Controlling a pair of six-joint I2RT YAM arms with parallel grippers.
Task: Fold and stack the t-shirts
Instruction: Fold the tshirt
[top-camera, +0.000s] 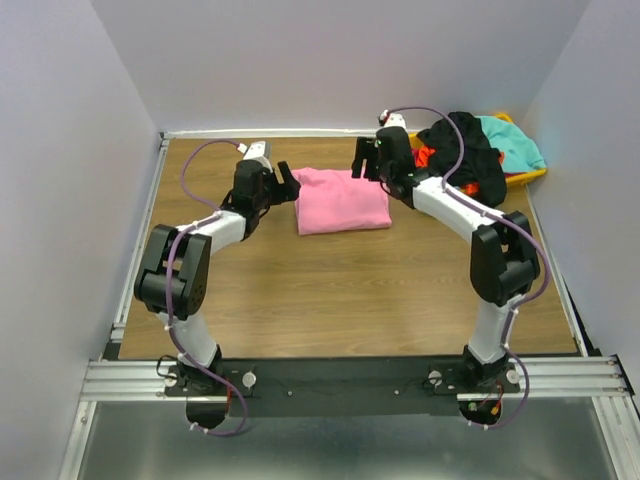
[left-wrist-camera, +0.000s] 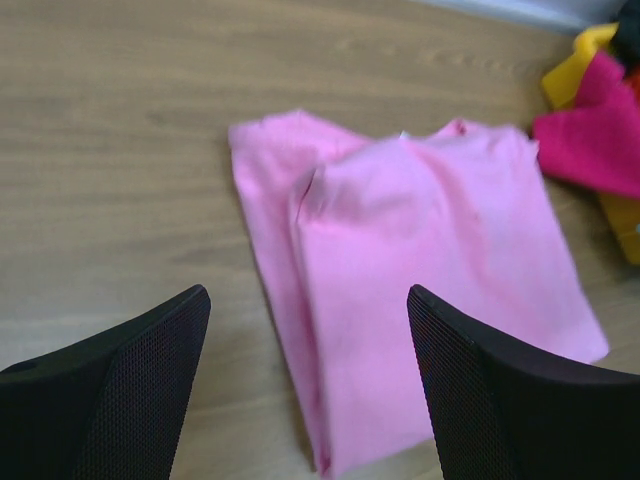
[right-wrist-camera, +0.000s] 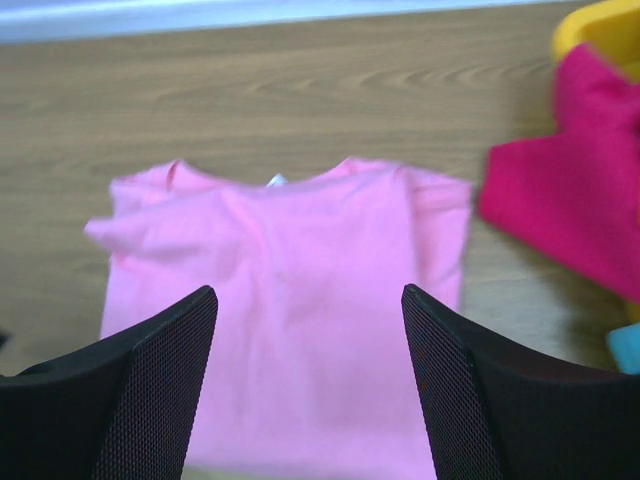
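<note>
I see the folded bright pink cloth t-shirt (top-camera: 340, 200) lying flat on the wooden table (top-camera: 330, 290), between my grippers. The left gripper (top-camera: 286, 184) and right gripper (top-camera: 363, 158) stand spread wide, holding nothing. A heap of black, teal and magenta t-shirts (top-camera: 470, 155) sits on the yellow plastic bin (top-camera: 528, 180) at the far right.

No words, numbers or signs to read anywhere. Just a tiny white tag (right-wrist-camera: 277, 180) at the neck of the pink shirt (right-wrist-camera: 300, 300), too blurry to read.
</note>
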